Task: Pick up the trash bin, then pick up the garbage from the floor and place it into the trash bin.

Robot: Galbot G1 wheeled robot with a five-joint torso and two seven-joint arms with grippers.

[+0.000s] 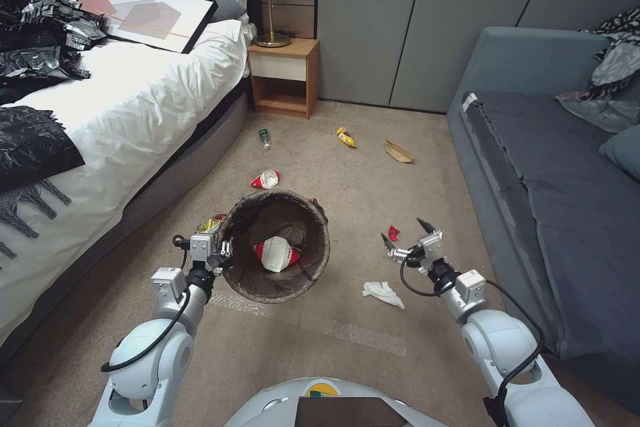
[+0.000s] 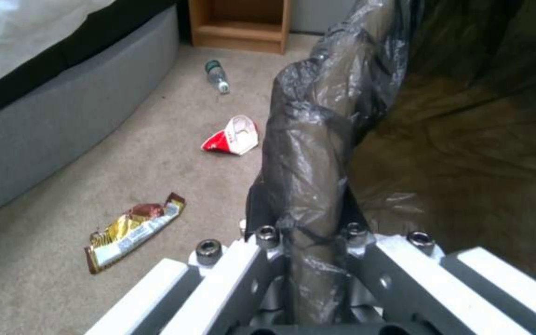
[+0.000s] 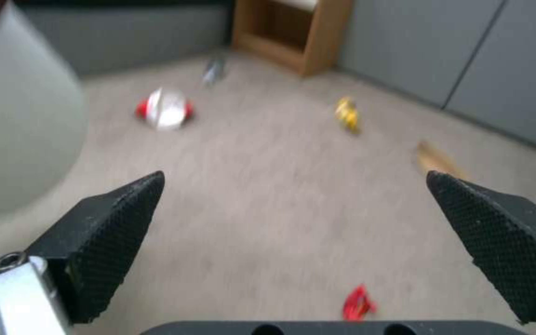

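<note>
Just ahead of your R gripper [image 1: 405, 238], jaws wide & empty, lies the red scrap [image 1: 393, 233]; L gripper [image 1: 225, 255] clamps the trash bin [image 1: 313, 267] rim.

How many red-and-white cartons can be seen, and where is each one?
2. One carton lies inside the trash bin, whose rim the left pincer grips. The other carton lies on the floor just beyond the bin. More may be hidden behind the bin.

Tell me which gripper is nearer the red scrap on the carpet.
Right. The right gripper, open, hovers right beside the red scrap. The left gripper is far across, shut on the trash bin rim.
</note>
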